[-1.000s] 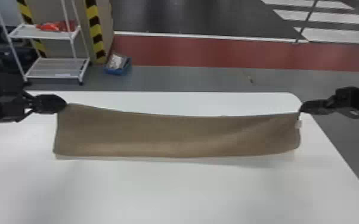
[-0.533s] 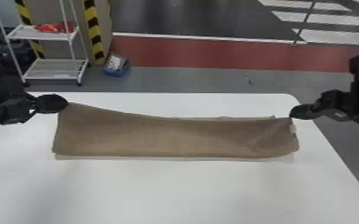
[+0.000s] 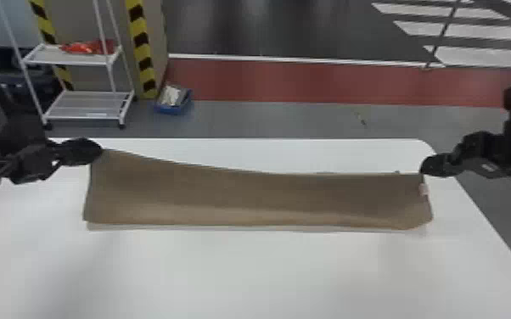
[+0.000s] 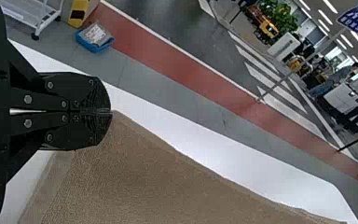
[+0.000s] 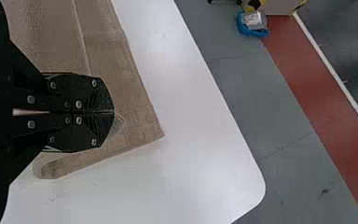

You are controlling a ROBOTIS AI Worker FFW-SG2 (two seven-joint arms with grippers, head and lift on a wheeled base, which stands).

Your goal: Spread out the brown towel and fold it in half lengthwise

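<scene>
A skewed fold could be caused if the corners are released out of line (both look held at about the same height). One corner of the brown towel [image 3: 250,195] is pinched by the left gripper [image 3: 99,149], pointed inward near the counter's [image 3: 259,275] far-left corner; the towel is stretched along the far edge, its other upper corner apparently clenched by the right gripper [image 3: 423,169], pointed inward near the far-right corner.

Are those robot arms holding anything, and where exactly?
Yes, the brown towel, by a corner at each end: one in the left tool, one in the right tool.
</scene>
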